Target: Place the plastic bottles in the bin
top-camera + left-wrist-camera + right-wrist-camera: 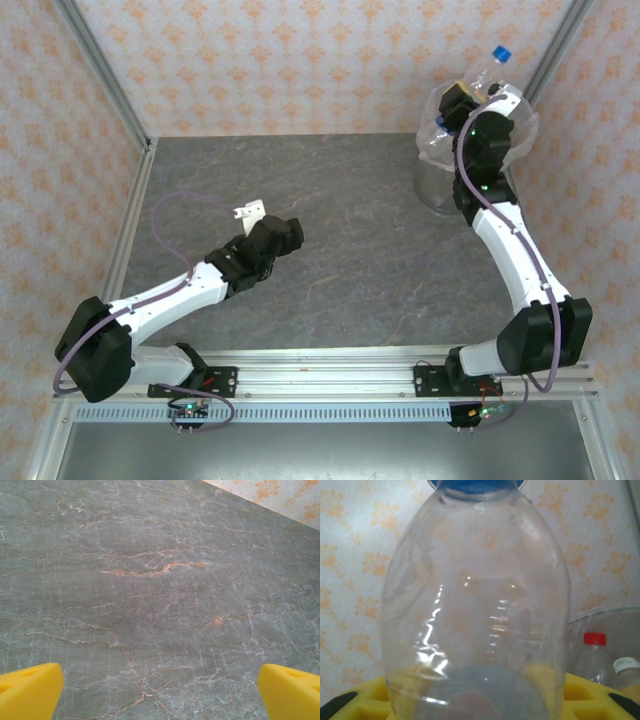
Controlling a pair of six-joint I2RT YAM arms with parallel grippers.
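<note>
**Release stage, right arm over the bin.** The right fingers (590, 700) are closed on the lower body of a clear bottle (475, 605), one yellow pad on each side near its base. The long axis runs straight out from the fingers, with the blue cap (475, 485) at the far end. From above, the bottle is tilted, with the cap raised and aimed at the far right corner and the base toward the wrist. It hangs in the air above the bin (432, 190), over the far part of its mouth. The cap end looks close to, perhaps past, the far rim of the clear liner (432, 120).

Through the liner a red-capped bottle (592, 655) and a white-capped bottle (626, 667) stand inside the bin, so the task appears well advanced.

The step in hand is judged to be the drop. The next move calls for bringing the cap end inside the rim, or tipping it down, and then parting the fingers.

The left fingers (30, 692) are spread wide and hold nothing, low over the grey marbled bench (160, 580), well apart from the bin.
</note>
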